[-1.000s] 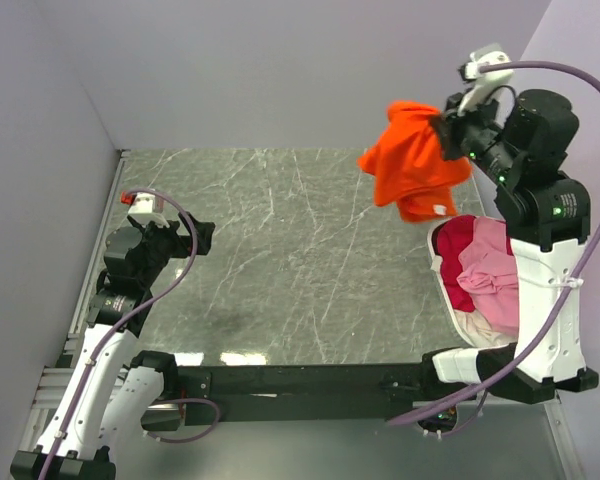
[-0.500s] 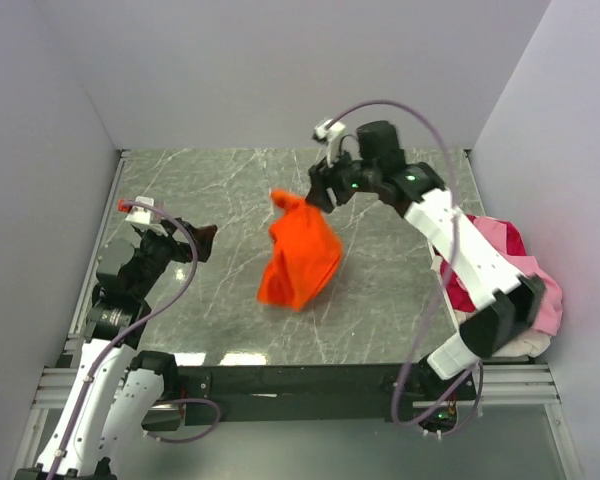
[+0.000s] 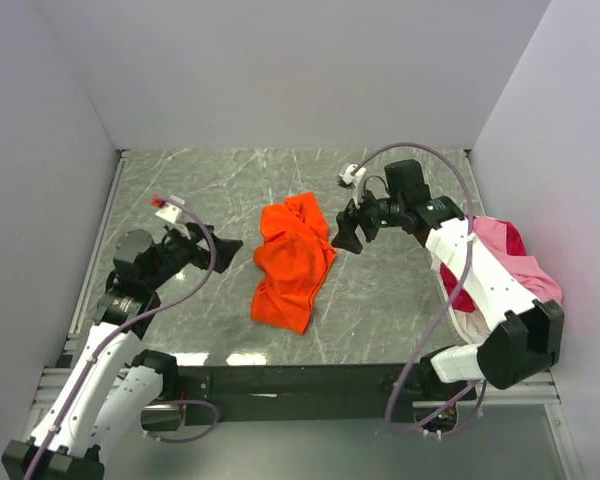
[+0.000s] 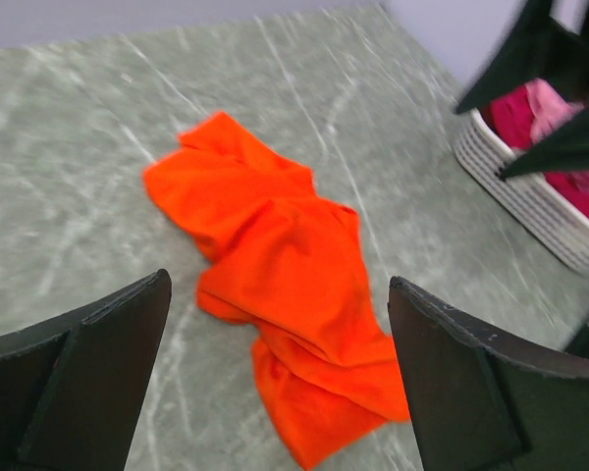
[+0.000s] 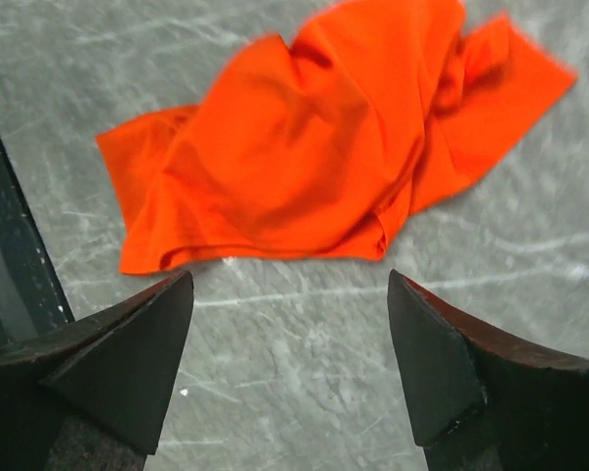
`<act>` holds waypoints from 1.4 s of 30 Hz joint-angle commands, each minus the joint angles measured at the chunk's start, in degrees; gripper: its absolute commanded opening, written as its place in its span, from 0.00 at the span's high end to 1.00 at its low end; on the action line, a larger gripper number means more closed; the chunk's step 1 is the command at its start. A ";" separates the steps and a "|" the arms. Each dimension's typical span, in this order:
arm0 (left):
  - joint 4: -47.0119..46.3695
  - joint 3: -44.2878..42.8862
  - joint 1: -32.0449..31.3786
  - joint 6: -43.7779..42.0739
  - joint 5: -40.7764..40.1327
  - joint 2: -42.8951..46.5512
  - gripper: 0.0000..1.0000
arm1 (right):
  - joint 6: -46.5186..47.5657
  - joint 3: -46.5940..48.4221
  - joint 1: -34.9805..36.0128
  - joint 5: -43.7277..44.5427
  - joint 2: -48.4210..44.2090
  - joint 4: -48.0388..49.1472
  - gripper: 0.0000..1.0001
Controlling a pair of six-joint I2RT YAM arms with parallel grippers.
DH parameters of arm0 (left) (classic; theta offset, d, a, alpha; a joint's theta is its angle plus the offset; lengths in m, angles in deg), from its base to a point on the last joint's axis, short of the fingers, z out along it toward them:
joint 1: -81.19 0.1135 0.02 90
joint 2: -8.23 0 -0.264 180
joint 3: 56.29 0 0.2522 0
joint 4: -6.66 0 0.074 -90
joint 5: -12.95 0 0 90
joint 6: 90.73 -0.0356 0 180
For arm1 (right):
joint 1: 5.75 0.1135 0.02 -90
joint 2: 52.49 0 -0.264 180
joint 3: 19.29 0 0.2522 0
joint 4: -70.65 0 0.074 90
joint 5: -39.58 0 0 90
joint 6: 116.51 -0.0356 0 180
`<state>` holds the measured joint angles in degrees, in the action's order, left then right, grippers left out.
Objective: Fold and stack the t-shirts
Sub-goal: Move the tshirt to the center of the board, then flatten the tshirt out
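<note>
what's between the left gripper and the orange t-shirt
Nothing but bare marble tabletop, plain in the top view, separates the left gripper from the orange t-shirt.

Bright even light, soft shadows

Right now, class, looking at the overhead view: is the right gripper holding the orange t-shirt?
No, the right gripper stands open beside the orange t-shirt, which lies crumpled on the table, clear of its fingers.

Grey-green marbled tabletop [image 3: 280,190] with thin white veins, enclosed by plain pale lavender walls [image 3: 280,70] on three sides.
</note>
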<state>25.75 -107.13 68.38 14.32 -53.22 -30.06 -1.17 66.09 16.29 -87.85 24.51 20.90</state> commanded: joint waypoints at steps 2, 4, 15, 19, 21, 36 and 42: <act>-0.32 -1.94 -4.83 -1.08 4.03 -4.86 0.03 | -3.27 -3.41 -4.20 -1.69 5.69 5.83 0.16; 0.74 -2.73 -5.98 -0.81 4.03 -8.19 0.06 | -5.30 -2.63 -4.20 0.50 9.21 5.41 0.21; 7.06 -14.24 -14.77 5.52 -10.73 -28.49 0.16 | -17.25 5.63 -3.85 7.64 24.68 5.76 0.35; 12.33 -23.11 -15.74 5.08 -14.16 -41.92 0.22 | -18.93 12.56 -3.59 5.79 34.33 3.13 0.42; 13.83 -27.42 -15.83 4.12 -15.65 -45.72 0.23 | -19.72 14.07 -2.89 6.23 36.64 1.28 0.45; 16.83 -40.35 -16.18 2.80 -10.48 -65.95 0.39 | -19.63 14.43 -0.77 6.05 41.75 -1.19 0.59; 15.51 -38.51 -16.19 2.88 -11.44 -63.95 0.79 | -18.23 15.13 -0.95 9.20 39.29 -1.98 0.87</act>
<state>42.55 -145.08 52.46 17.79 -65.28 -95.78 -20.51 78.24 15.11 -80.20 66.25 19.70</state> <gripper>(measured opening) 0.270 0.162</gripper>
